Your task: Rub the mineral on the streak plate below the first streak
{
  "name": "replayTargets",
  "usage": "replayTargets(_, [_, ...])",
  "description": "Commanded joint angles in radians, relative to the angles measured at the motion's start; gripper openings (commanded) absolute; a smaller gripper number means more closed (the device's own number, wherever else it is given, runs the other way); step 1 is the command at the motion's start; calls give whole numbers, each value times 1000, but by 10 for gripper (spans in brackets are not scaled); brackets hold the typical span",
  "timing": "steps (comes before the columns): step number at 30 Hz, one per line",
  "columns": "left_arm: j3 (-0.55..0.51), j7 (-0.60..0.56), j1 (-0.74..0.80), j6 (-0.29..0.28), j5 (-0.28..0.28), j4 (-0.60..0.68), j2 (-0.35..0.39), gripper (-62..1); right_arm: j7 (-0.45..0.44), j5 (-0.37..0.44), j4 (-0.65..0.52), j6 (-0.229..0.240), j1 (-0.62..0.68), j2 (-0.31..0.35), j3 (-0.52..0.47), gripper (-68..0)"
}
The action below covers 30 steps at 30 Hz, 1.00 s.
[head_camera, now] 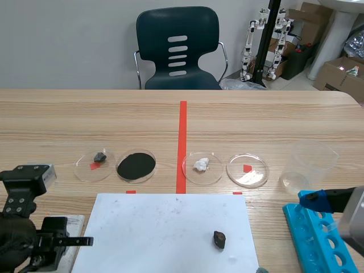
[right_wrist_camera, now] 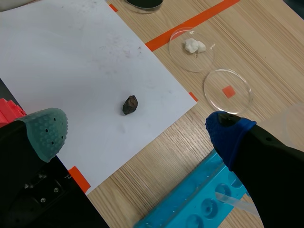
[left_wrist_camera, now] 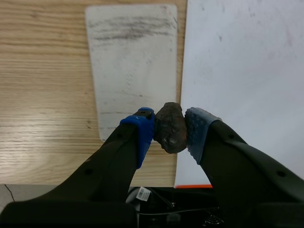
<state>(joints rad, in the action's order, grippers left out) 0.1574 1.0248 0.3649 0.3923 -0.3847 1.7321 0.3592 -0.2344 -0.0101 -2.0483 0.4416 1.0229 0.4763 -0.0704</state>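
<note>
Clamped between the blue pads of my left gripper [left_wrist_camera: 169, 130] is the mineral [left_wrist_camera: 170, 128], a dark brown lump held at the near corner of the streak plate [left_wrist_camera: 133, 61]; I cannot tell whether it touches. The first streak [left_wrist_camera: 128, 27] lies across the plate's far end, well ahead of my fingers. I judge the rub itself not yet begun. Next I should press down on the bare patch nearer me than that mark and drag sideways. My right gripper [right_wrist_camera: 137, 130] hangs spread wide, holding nothing.
</note>
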Motion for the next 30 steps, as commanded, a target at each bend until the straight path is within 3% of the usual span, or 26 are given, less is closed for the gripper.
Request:
replayTargets(1, [-12, 21, -15, 6, 6, 0, 2, -483, -14, 14, -20, -4, -6, 0, -2, -67])
replayTargets(9, [-36, 128, -86, 9, 6, -87, 2, -483, -14, 14, -20, -4, -6, 0, -2, -67])
replayTargets(24, [-35, 124, -135, 5, 2, -200, 1, -483, -14, 14, -20, -4, -6, 0, -2, -67])
replayTargets(26, [-35, 124, -135, 1, -15, -200, 1, -483, -14, 14, -20, -4, -6, 0, -2, -67])
replayTargets(30, [-35, 109, -133, -59, -111, -200, 1, -483, -14, 14, -20, -4, -6, 0, -2, -67])
